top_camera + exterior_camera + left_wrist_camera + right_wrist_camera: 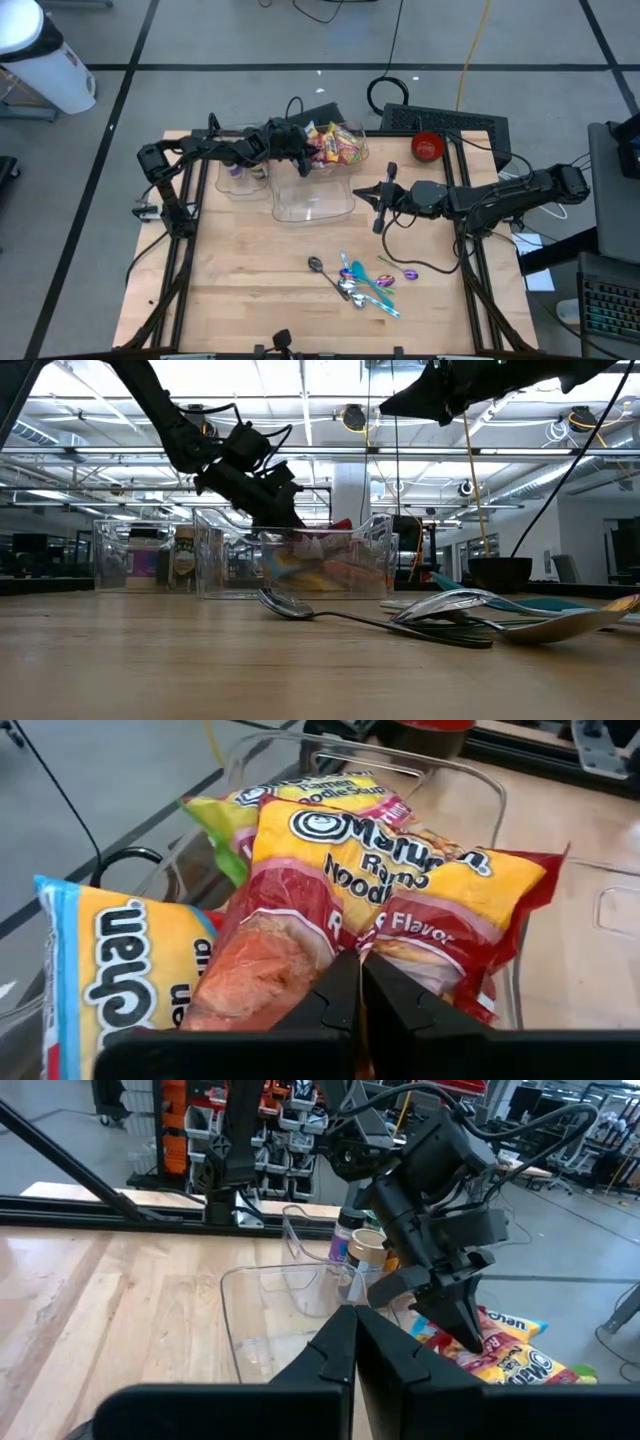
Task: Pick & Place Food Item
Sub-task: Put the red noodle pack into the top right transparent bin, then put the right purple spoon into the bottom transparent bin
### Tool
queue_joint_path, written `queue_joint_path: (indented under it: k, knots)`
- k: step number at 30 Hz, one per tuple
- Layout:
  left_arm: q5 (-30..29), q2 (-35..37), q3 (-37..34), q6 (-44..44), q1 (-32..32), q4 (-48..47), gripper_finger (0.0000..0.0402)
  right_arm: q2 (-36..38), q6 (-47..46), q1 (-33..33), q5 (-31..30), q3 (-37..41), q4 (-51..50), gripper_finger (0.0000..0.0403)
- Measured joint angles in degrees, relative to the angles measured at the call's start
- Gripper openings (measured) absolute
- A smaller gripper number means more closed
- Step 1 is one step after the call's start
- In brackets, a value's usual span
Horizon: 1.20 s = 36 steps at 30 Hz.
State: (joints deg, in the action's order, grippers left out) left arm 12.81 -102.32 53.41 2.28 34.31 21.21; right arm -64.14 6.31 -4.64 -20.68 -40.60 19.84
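Several ramen packets lie in a clear bin at the table's far middle. My left gripper reaches into that bin and is shut on a red-and-yellow ramen packet. It also shows in the right wrist view and the low view. My right gripper is shut and empty. It hovers above the table at the right side of an empty clear bin, high up in the low view. My left gripper pinches the red-and-yellow packet between its two fingers at the packet's red near edge. The fingers slant down from above, coming from the table's left. The packet lies tilted on the other packets in the bin.
A third clear bin with small jars stands left of the empty one. Several spoons lie on the near middle of the table. A red bowl and a black board are at the far right.
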Motion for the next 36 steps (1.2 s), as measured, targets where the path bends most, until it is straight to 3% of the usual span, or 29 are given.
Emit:
queue_joint_path:
  k: [3, 10, 17, 24, 29, 36]
  knots:
    - [0.4, 0.3, 0.0, -1.0, 0.1, -0.1, 0.0042, 0.0, 0.0, 0.0, 0.0, 0.0, 0.0, 0.0]
    - [-3.0, 1.7, -0.1, -3.9, 0.1, -0.6, 0.0153, 0.0, -2.7, -0.1, 0.0, 0.0, -0.1, 0.0]
    - [-2.2, 10.8, -0.2, -2.3, -1.7, -2.8, 0.0223, 2.3, -2.3, -3.1, 0.0, 0.0, -2.0, 0.0]
    - [-1.8, 22.2, -0.1, -1.3, -4.7, -7.4, 0.0241, 8.8, -2.2, -7.5, -0.1, 0.0, -4.9, 0.0]
    - [2.5, 29.4, -0.1, -5.9, -6.6, -12.1, 0.0241, 13.1, -2.6, -11.5, -0.1, 0.0, -9.8, 0.0]
    - [4.2, 35.5, -0.1, -6.2, -12.4, -22.3, 0.0241, 14.4, -2.8, -17.8, 0.0, 1.8, -11.6, 0.0]
